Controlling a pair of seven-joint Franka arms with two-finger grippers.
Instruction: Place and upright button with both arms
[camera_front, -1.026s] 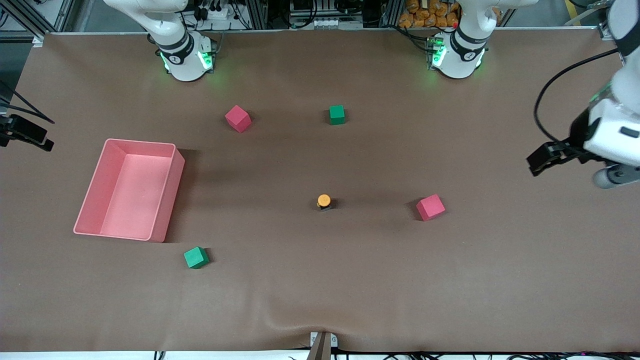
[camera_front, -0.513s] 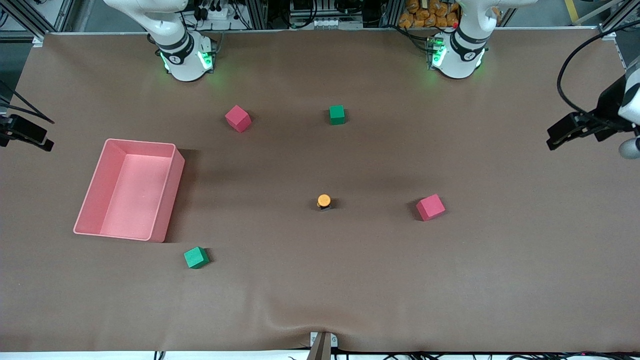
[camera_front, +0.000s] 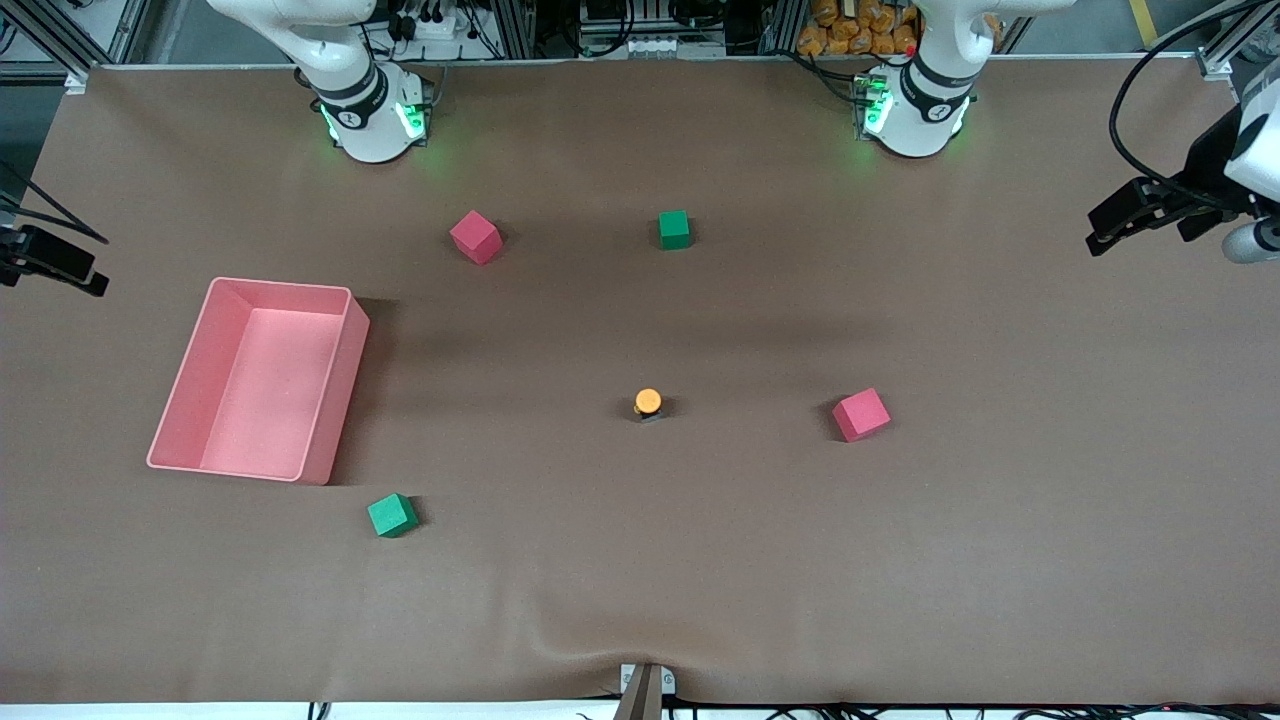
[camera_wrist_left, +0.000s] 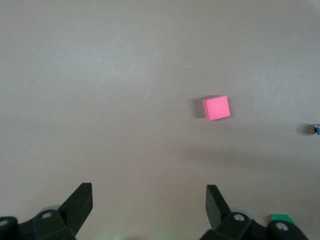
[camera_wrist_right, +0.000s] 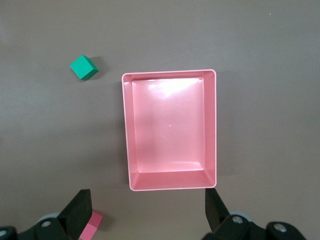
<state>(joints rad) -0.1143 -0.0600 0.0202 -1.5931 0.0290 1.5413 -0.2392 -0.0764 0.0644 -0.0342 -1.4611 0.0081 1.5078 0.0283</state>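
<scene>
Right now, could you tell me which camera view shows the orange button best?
The front view: the button stands upright in full sight mid-table. The left wrist view catches only a dark sliver at its edge, likely the button; the right wrist view shows none of it.

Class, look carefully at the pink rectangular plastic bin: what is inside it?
Nothing shows inside the pink rectangular plastic bin: the right wrist view looks straight down onto its bare, shiny floor. No wall hides any part of the inside, so nothing is covered there.

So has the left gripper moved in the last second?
Yes. The left gripper has risen toward the table's top edge at the left arm's end, away from the red cube.
</scene>
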